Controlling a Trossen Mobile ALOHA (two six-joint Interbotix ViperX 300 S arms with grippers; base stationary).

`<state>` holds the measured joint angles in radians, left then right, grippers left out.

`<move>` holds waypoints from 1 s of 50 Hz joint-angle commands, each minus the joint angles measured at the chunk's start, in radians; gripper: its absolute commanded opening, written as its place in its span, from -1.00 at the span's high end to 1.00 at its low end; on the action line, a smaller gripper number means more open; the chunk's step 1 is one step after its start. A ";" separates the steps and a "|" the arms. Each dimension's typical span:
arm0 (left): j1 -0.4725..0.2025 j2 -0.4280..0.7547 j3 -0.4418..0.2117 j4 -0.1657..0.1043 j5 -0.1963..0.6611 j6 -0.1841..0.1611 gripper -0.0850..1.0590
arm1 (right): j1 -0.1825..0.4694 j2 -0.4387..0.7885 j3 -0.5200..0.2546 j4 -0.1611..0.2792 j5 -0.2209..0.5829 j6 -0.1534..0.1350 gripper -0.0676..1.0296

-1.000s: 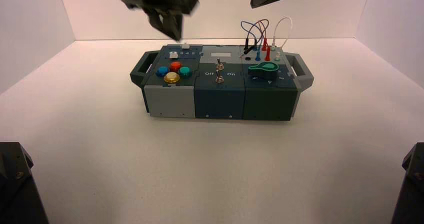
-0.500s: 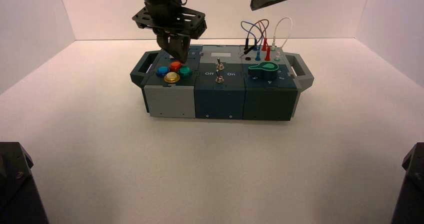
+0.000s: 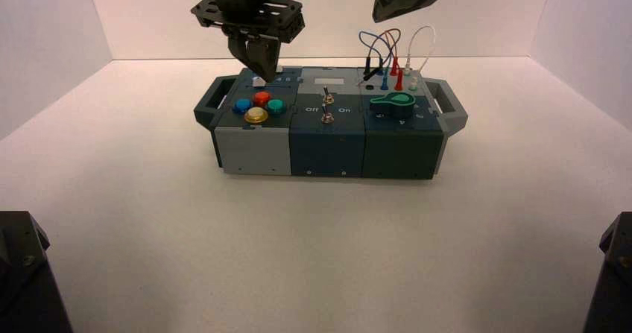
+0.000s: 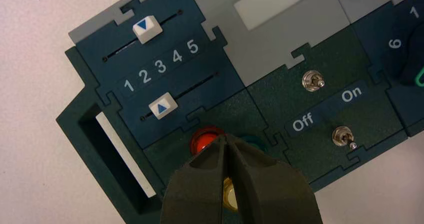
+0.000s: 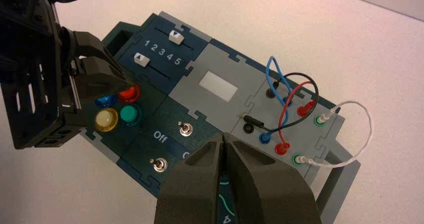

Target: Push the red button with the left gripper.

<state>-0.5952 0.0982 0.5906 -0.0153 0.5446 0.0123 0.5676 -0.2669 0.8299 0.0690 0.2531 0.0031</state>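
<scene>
Left gripper: upper left of the high view, above the box, fingers together
Red button: left of centre, between blue and green buttons
Right gripper: upper centre-right, fingers together

The left gripper is pointing down toward six o'clock, fingers shut, while the right gripper is waiting at its three o'clock
</scene>
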 commanded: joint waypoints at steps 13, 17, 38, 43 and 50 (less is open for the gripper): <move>0.005 0.063 -0.018 0.005 0.014 0.028 0.91 | 0.005 0.002 -0.020 -0.002 -0.005 -0.002 0.92; 0.005 0.080 -0.021 0.005 0.014 0.029 0.91 | 0.005 0.003 -0.018 -0.002 -0.005 -0.002 0.92; 0.005 0.018 -0.026 0.006 0.034 0.031 0.91 | 0.003 0.000 -0.015 0.000 0.000 -0.002 0.92; 0.005 -0.026 -0.028 0.006 0.037 0.029 0.91 | 0.005 0.000 -0.015 0.005 0.005 0.003 0.92; 0.005 -0.083 -0.020 0.006 0.040 0.026 0.91 | 0.005 0.000 -0.014 0.014 0.012 0.006 0.92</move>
<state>-0.5844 0.0690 0.5768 -0.0107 0.5860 0.0383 0.5676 -0.2562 0.8283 0.0752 0.2669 0.0061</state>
